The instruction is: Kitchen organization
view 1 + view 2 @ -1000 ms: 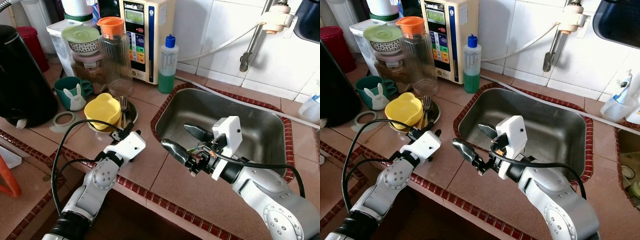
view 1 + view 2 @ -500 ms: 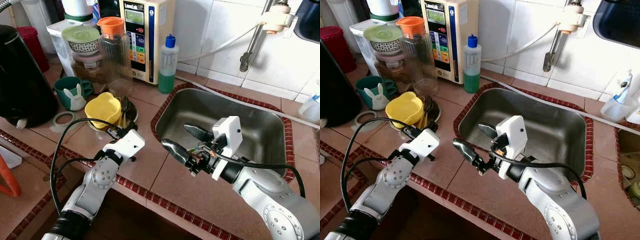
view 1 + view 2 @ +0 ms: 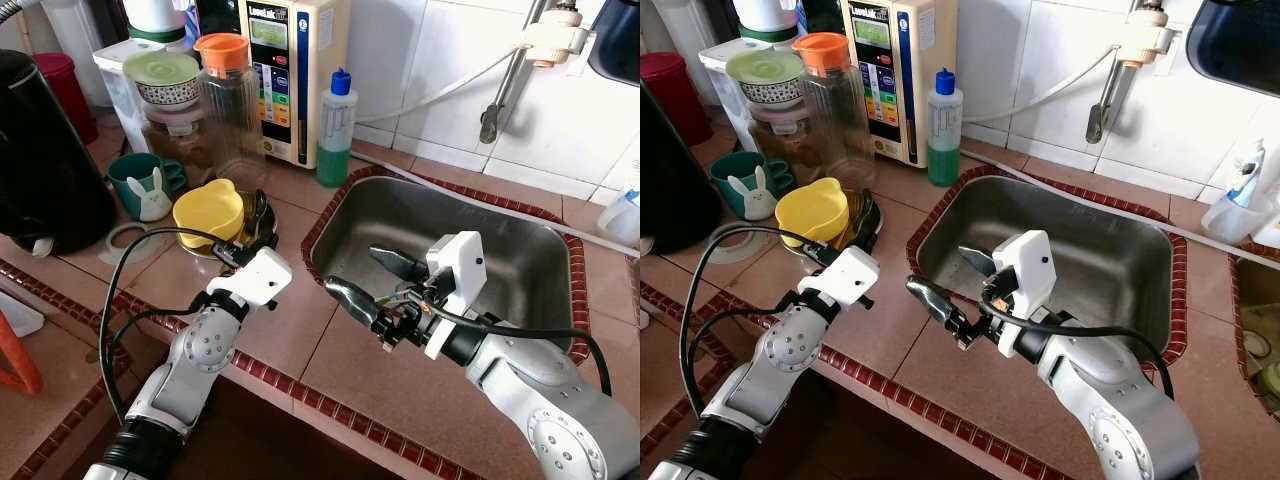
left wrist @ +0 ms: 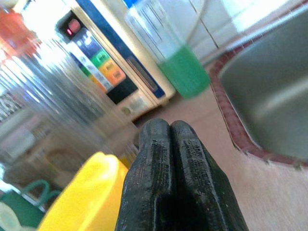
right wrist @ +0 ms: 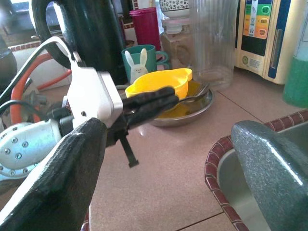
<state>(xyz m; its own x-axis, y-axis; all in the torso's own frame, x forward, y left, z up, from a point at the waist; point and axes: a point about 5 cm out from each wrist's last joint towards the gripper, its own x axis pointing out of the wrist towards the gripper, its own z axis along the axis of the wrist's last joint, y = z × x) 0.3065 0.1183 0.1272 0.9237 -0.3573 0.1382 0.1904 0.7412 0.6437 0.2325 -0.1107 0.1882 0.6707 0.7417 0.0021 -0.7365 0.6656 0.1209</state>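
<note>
A yellow bowl (image 3: 208,210) with small ear-shaped bumps sits tilted on a round metal plate (image 3: 264,226), its opening facing up. A fork (image 5: 198,91) lies in the same plate. My left gripper (image 5: 172,95) is shut, and its tips reach past the bowl's right side; nothing is between its fingers (image 4: 169,144). My right gripper (image 3: 367,279) hovers open over the counter at the front-left corner of the steel sink (image 3: 500,250), holding nothing.
Behind the plate stand a clear pitcher (image 3: 228,100) with an orange lid, a green mug (image 3: 145,185) with a rabbit, a green soap bottle (image 3: 335,130) and a water filter unit (image 3: 290,70). A black kettle (image 3: 45,160) is far left. Bare tiles lie between plate and sink.
The yellow bowl lay dome-up on the plate; it now sits tipped with its opening upward. My left gripper has pushed slightly up against it. The right arm has not moved.
</note>
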